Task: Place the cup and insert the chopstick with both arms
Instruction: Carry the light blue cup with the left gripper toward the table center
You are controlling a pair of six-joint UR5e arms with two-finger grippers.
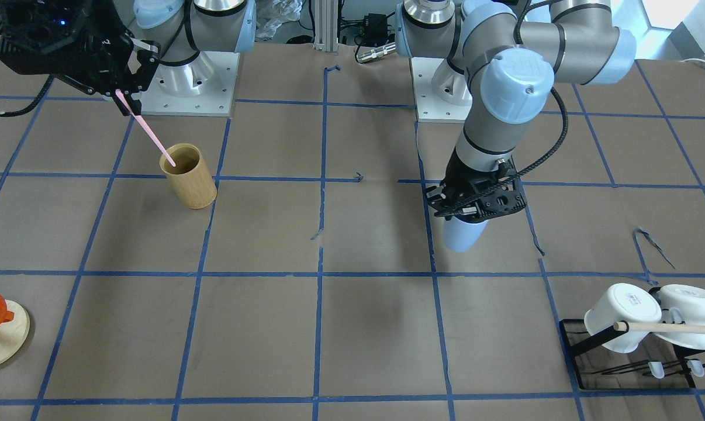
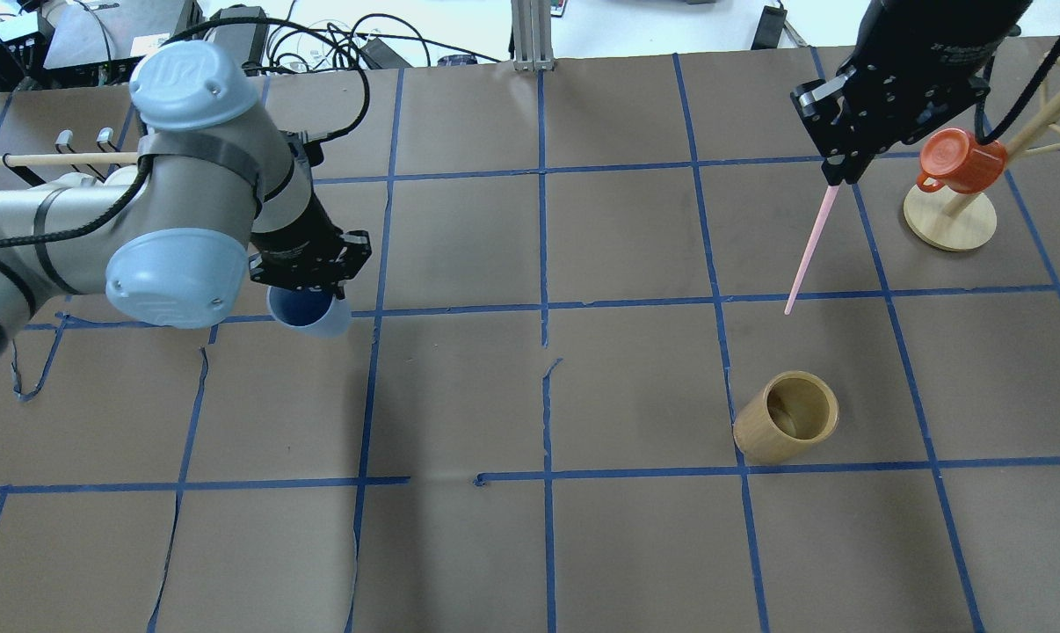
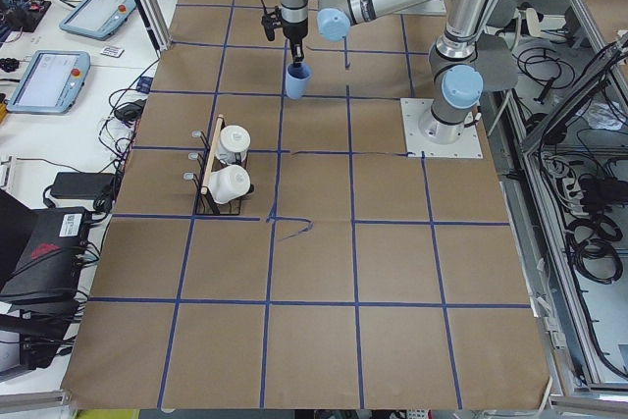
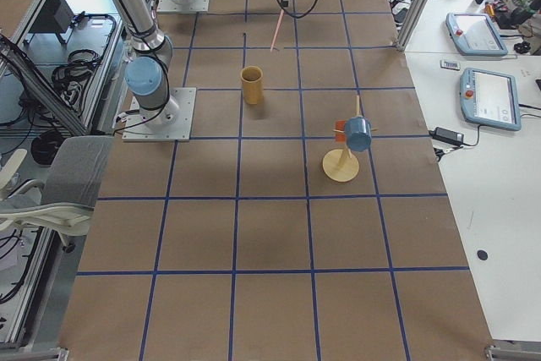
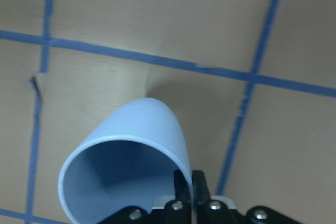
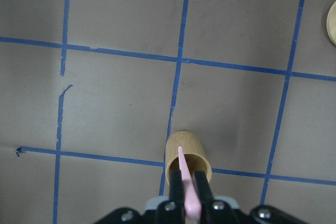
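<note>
My left gripper is shut on the rim of the pale blue cup and holds it in the air above the table, mouth tilted. The left wrist view shows the fingers pinching the cup's wall. My right gripper is shut on the top of a thin pink chopstick, which hangs down at a slant, high over the table. In the right wrist view the chopstick points toward the tan bamboo cylinder. The cup and the chopstick are far apart.
The bamboo cylinder stands upright on the right half of the table. An orange mug hangs on a wooden stand at the far right. Two white mugs and a wooden rod sit on a black rack at the far left.
</note>
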